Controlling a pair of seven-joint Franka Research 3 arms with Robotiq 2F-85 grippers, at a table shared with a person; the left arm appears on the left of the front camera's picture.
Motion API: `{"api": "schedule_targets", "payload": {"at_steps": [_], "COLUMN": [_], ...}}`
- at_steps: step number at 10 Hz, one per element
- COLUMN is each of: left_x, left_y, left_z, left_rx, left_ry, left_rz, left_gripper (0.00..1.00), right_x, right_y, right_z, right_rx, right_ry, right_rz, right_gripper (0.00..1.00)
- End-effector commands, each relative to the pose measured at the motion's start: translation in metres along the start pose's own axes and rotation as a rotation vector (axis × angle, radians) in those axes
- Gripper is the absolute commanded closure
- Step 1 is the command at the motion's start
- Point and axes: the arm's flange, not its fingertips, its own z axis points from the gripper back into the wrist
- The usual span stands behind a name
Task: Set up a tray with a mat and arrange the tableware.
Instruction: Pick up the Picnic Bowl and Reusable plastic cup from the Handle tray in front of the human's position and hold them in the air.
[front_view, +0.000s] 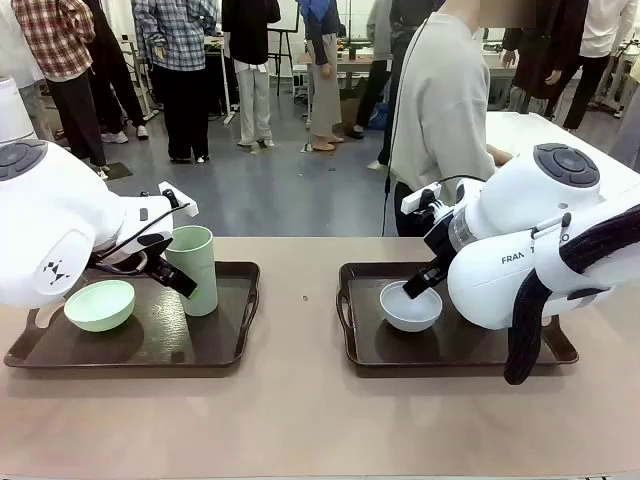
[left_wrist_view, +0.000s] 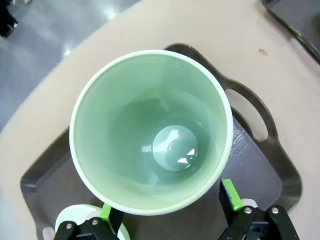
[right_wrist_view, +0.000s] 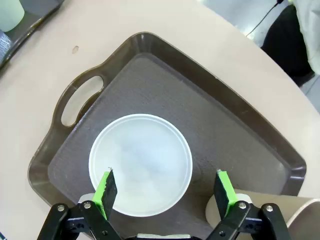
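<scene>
**Left end effector** (left_wrist_view: 167, 205): The fingers are spread wide apart. The pale green cup (front_view: 196, 252) stands upright between them. In the front view one black finger crosses the cup's near wall, low down. In the left wrist view a green pad (left_wrist_view: 228, 194) sits on either side of the cup, below its rim. It cannot be told whether the pads touch the cup wall.

**Left tray** (front_view: 150, 342): This dark brown tray rests on the table (front_view: 300, 420). The cup stands toward the tray's right half. The pale green bowl (front_view: 100, 304) sits upright near the tray's left end, apart from the cup.

**Right end effector** (right_wrist_view: 165, 189): The fingers are spread apart and grip nothing. They are poised over the near edge of the white bowl (right_wrist_view: 142, 160). One pad overlaps the bowl rim and the other lies just outside it.

**Right tray** (right_wrist_view: 230, 117): This tray is also dark brown, with a textured floor and cut-out handles. The white bowl sits upright toward its handle end. The tan-brown cup (right_wrist_view: 270, 209) lies at the edge of the right wrist view, behind one finger. Its orientation cannot be told.

**Person** (front_view: 440, 110): A person in a light top stands at the far side of the table, behind the right tray.
</scene>
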Motion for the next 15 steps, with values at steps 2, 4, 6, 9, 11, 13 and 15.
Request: {"api": "schedule_targets", "payload": {"at_steps": [2, 4, 6, 9, 11, 13, 15], "left_x": [0.000, 0.000, 0.000, 0.000, 0.000, 0.000, -0.004], "left_y": [0.000, 0.000, 0.000, 0.000, 0.000, 0.000, -0.003], "left_z": [0.000, 0.000, 0.000, 0.000, 0.000, 0.000, 0.015], "left_rx": [0.000, 0.000, 0.000, 0.000, 0.000, 0.000, 0.021], "left_ry": [0.000, 0.000, 0.000, 0.000, 0.000, 0.000, 0.044], "left_rz": [0.000, 0.000, 0.000, 0.000, 0.000, 0.000, -0.003], "left_gripper": [0.00, 0.00, 0.00, 0.00, 0.00, 0.00, 0.00], "right_x": [0.000, 0.000, 0.000, 0.000, 0.000, 0.000, 0.001], "right_y": [0.000, 0.000, 0.000, 0.000, 0.000, 0.000, 0.003], "right_z": [0.000, 0.000, 0.000, 0.000, 0.000, 0.000, 0.019], "right_rx": [0.000, 0.000, 0.000, 0.000, 0.000, 0.000, 0.000], "right_ry": [0.000, 0.000, 0.000, 0.000, 0.000, 0.000, 0.006], "right_rz": [0.000, 0.000, 0.000, 0.000, 0.000, 0.000, -0.018], "right_gripper": [0.00, 0.00, 0.00, 0.00, 0.00, 0.00, 0.00]}}
